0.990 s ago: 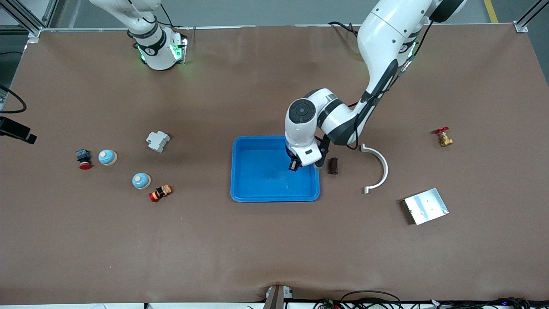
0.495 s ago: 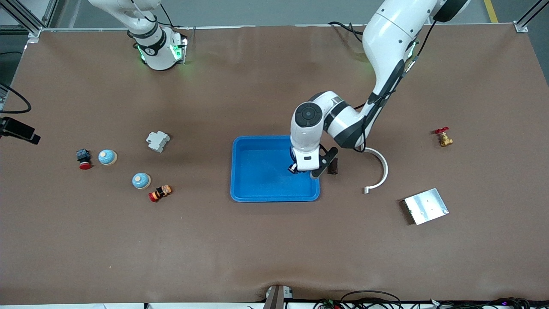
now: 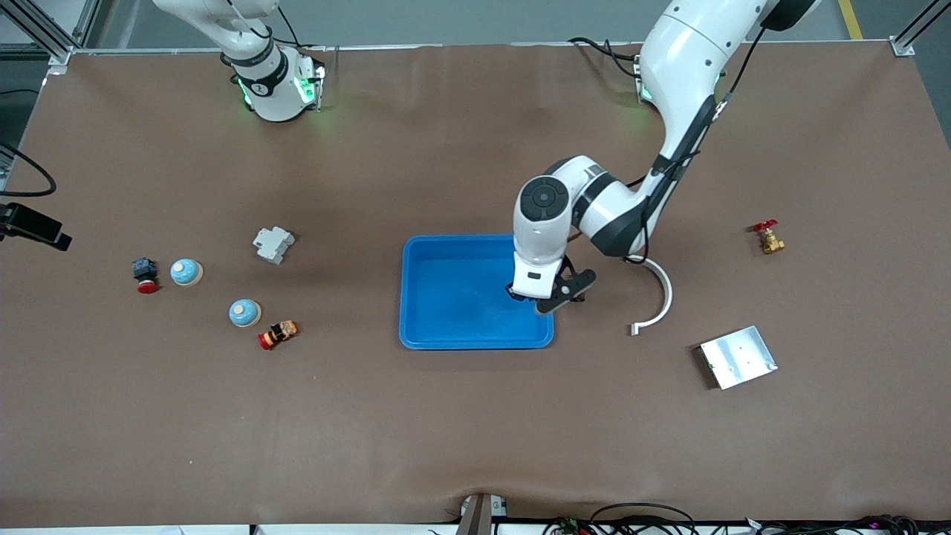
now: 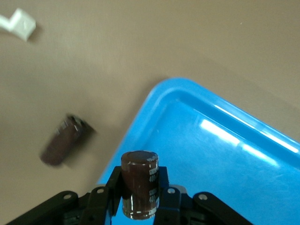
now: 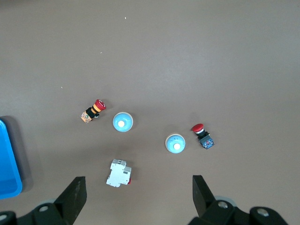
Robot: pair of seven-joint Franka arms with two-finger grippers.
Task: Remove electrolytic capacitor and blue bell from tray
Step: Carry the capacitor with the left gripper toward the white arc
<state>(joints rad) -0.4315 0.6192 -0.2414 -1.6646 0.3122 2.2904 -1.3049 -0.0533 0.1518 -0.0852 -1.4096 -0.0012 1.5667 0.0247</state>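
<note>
My left gripper (image 3: 522, 291) is shut on a dark brown capacitor (image 4: 139, 187), held upright over the corner of the blue tray (image 3: 431, 297) toward the left arm's end. A second brown capacitor (image 4: 63, 140) lies on its side on the table just outside that tray corner (image 4: 225, 154). Two blue domed bells (image 3: 186, 272) (image 3: 244, 313) stand toward the right arm's end; the right wrist view shows both bells (image 5: 123, 122) (image 5: 176, 144). My right gripper (image 5: 138, 199) hangs open high above them with nothing between its fingers; its black fingers show at the left edge of the front view.
A white circuit breaker (image 3: 273, 244) and two red push buttons (image 3: 145, 275) (image 3: 277, 334) lie around the bells. Toward the left arm's end are a white curved piece (image 3: 659, 291), a metal plate (image 3: 738, 357) and a brass valve (image 3: 768, 238).
The left arm has shifted toward its own end of the table and its wrist has turned, carrying the capacitor nearer the tray's corner. The right arm has stayed still.
</note>
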